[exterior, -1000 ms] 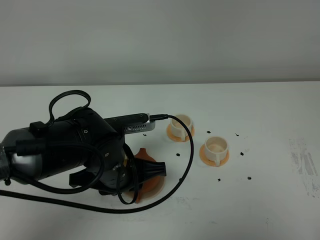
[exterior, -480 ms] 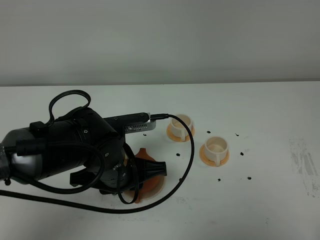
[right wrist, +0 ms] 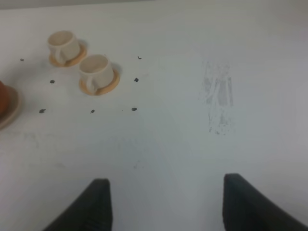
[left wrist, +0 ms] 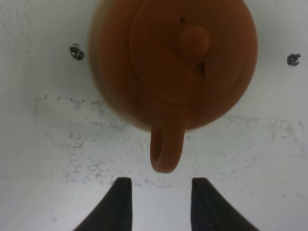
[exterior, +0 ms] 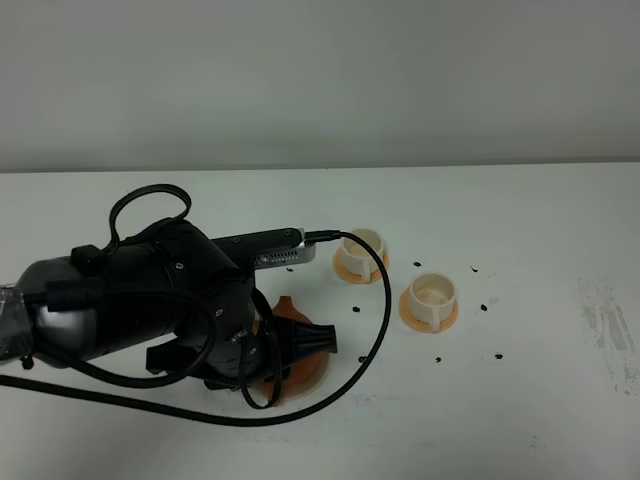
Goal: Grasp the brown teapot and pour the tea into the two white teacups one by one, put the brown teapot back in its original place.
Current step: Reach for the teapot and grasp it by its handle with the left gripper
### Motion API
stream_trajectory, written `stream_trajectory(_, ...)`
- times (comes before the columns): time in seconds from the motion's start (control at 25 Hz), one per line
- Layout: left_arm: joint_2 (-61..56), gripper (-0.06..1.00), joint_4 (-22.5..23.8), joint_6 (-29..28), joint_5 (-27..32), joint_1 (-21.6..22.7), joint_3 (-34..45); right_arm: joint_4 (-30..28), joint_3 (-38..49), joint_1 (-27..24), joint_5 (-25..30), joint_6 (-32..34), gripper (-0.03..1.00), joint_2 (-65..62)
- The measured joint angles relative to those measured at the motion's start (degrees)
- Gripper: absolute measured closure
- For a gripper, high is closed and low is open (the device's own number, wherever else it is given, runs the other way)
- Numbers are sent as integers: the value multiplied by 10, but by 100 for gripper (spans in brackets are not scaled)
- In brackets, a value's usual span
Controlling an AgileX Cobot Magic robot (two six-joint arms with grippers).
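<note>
The brown teapot (left wrist: 173,62) fills the left wrist view from above, lid knob up and loop handle (left wrist: 166,151) towards my left gripper (left wrist: 161,204). That gripper is open and empty, its two black fingertips just short of the handle, one to each side. In the high view my left arm (exterior: 150,310) covers most of the teapot (exterior: 290,312). The two white teacups (exterior: 365,248) (exterior: 433,292) stand on orange saucers to its right, also in the right wrist view (right wrist: 62,44) (right wrist: 95,70). No tea shows. The beige coaster's rim (right wrist: 13,109) shows under the teapot. My right gripper (right wrist: 168,207) is open and empty over bare table.
Small black specks (exterior: 357,309) (exterior: 498,354) dot the white table around the cups. A grey scuffed patch (exterior: 610,320) marks the table at the right. A black cable (exterior: 380,300) loops from my left arm over the table beside the near cup.
My left arm has shifted slightly to the right, closer over the teapot. The teapot, the cups and the right arm have not moved.
</note>
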Motion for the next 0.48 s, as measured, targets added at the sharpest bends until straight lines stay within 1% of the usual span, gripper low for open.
stream_trajectory(0.16,11,62,1,1,-14,0,-1,0,0,0,0,0,45,0)
stream_trajectory(0.48,34,62,2,8,-23,0,-1,0,0,0,0,0,45,0)
